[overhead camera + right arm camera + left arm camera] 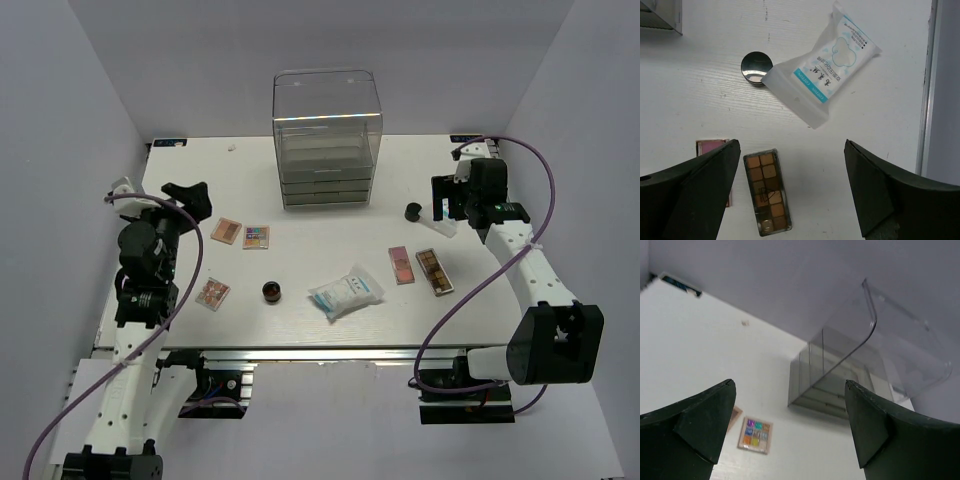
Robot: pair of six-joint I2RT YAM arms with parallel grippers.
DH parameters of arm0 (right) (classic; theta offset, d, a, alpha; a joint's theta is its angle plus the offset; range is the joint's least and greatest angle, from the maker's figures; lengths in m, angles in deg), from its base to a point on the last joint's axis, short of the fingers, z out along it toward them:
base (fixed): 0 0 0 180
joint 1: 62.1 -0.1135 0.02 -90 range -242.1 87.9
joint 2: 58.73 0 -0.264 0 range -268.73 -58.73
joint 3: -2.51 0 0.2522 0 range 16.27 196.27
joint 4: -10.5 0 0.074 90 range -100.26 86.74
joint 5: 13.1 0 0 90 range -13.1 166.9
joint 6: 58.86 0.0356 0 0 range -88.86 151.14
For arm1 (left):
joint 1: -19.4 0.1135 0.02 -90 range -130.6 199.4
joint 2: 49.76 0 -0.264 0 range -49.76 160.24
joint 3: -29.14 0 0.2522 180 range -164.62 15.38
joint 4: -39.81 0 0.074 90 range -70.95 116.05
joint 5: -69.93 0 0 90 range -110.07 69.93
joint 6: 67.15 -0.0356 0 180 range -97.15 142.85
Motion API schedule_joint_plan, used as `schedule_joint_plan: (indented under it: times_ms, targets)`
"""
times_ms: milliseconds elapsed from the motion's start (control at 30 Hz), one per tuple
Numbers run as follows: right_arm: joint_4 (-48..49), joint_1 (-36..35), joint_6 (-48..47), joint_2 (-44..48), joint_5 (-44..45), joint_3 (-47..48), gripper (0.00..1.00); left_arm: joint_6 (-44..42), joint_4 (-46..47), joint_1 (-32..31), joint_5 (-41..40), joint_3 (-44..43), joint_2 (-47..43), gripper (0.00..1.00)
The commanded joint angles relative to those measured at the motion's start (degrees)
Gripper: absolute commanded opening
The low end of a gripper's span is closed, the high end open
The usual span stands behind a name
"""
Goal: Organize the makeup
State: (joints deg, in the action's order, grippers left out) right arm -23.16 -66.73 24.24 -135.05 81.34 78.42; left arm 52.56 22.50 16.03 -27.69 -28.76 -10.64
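From above: packet [346, 291], jar [271, 291], pink palette [401, 264] and others scattered on the table [330, 240] before the drawer box [327, 140]; left gripper [187, 195] and right gripper [443, 205] hovering empty

Left wrist: fingers [700, 425] wide apart, multicolour palette [755, 434] below between them

Right wrist: fingers [695, 195] apart over the brown palette [767, 191]; likely light, stiff, slick, thin, so pinch across its long edges

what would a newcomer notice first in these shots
The tall clear drawer box at the back centre of the white table dominates. In front of it makeup lies scattered: a white-blue packet near the front middle, a small dark jar to its left, a multicolour palette further back on the left and a brown palette on the right. The left fingers and right fingers are spread open, holding nothing.
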Motion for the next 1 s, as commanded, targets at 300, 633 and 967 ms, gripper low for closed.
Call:
schedule_joint_plan:
  times_ms: [300, 633, 967]
  targets:
    - [1.81, -0.04, -14.34, 4.77, -22.17, -1.42, 0.89, 14.05, 10.3, -4.33, 15.79, 6.61, 12.45, 0.64]
    - [-10.53, -4.87, -37.43, 3.45, -44.53, -0.36, 0.89, 26.77, 26.39, -19.56, 5.6, 4.23, 31.71, 0.47]
    - [9.17, -5.48, -9.56, 1.7, -35.48, -0.45, 0.36, 35.23, 43.53, -25.89, 0.41, 0.03, 45.86, 0.68]
